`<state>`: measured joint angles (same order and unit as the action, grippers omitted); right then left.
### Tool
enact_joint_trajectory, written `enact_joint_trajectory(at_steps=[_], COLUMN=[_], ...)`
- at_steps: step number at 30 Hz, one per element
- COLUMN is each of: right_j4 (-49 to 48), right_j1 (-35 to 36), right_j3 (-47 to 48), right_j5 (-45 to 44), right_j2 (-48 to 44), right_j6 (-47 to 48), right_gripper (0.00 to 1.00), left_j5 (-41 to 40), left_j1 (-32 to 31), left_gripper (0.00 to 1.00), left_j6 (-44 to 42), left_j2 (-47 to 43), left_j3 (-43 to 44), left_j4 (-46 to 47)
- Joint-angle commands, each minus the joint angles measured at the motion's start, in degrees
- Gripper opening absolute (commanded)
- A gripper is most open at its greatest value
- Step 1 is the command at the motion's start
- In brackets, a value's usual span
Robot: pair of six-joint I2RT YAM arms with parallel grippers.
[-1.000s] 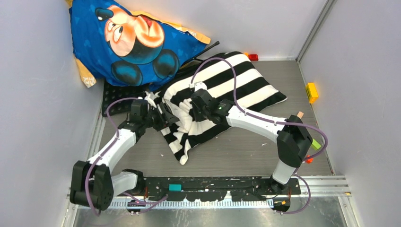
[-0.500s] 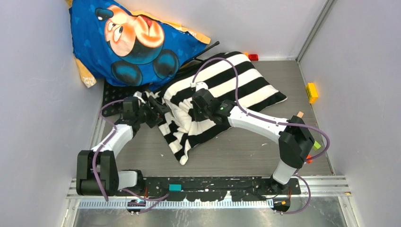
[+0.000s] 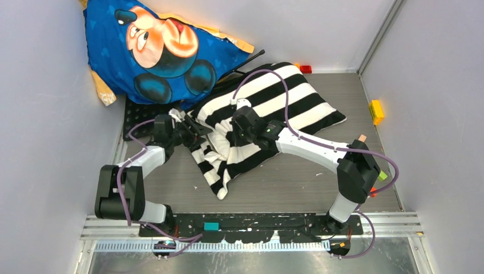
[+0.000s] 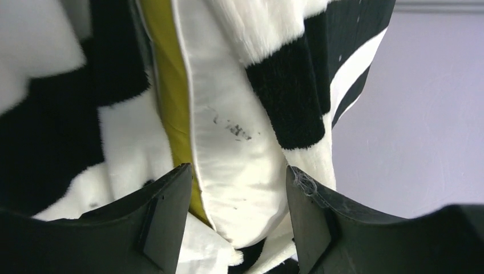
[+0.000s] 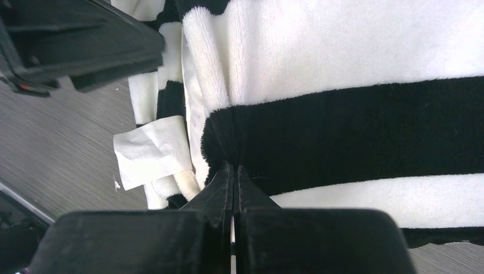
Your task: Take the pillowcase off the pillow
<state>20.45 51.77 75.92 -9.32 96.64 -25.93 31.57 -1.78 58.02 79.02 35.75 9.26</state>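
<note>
Where the overhead view looks down, two grippers meet on one striped pillowcase [image 3: 285,103]: the left gripper [image 3: 191,132] at its open end, the right gripper [image 3: 231,137] just beside it. One blue cartoon cushion [image 3: 165,48] leans beyond the left gripper. One red block [image 3: 306,69] and one yellow block [image 3: 376,111] lie well beyond the right.

At the left wrist, the jaws stand apart with the pillow [image 4: 228,125] corner between them, striped folds crowding both sides.

At the right wrist, the jaws pinch a black stripe; one white tag [image 5: 151,151] hangs just left.
</note>
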Motion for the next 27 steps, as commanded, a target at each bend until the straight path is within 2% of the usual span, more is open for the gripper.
enact_joint_trajectory(at_steps=[1, 8, 10, 12, 17, 20, 23, 24, 26, 27], right_j4=[-3.48, -3.54, -3.49, -3.72, -4.44, -4.34, -3.58, -3.0, -1.05, 0.29], right_j1=[0.04, -0.25, -0.2, -0.24, -0.99, -1.73, -2.11, -2.13, -2.11, -1.93], right_j3=[1.87, 1.35, 1.18, 1.07, 0.86, 1.0, 0.98, 1.06, 1.56, 1.87], right_j5=[1.24, 1.06, 1.06, 0.99, 1.16, 1.49, 1.8, 2.02, 3.53, 3.93], right_j2=[-0.55, -0.92, -0.95, -0.8, 0.79, 1.51, 1.11, 0.76, -0.17, -0.75], right_j6=[-1.3, -1.22, -1.15, -1.01, -1.05, -1.09, -1.6, -1.72, -1.75, -1.8], right_gripper=[0.0, 0.0, 0.0, 0.0, 0.0, 0.0, 0.04, 0.1, 0.35, 0.44], left_j5=[0.01, -3.62, -4.89, -5.38, -2.64, -5.97, -9.41, -9.81, -9.89, -9.62], left_j1=[-4.1, -6.97, -7.66, -8.33, -9.41, -11.11, -12.25, -12.34, -12.37, -12.37], left_gripper=[0.65, 0.76, 0.78, 0.75, 0.48, 0.28, 0.02, 0.0, 0.0, 0.0], left_j6=[1.55, 1.45, 0.91, 0.52, 0.35, -4.96, -8.26, -8.81, -9.37, -9.41], left_j2=[2.45, 5.51, 5.91, 6.71, 10.2, 7.42, 2.91, 1.54, -0.87, -1.94], left_j3=[2.46, 3.07, 3.55, 4.03, 5.96, 9.41, 12.19, 12.76, 13.82, 14.23], left_j4=[3.75, 2.04, 1.03, 1.17, 5.19, -1.16, -6.49, -7.54, -9.02, -10.49])
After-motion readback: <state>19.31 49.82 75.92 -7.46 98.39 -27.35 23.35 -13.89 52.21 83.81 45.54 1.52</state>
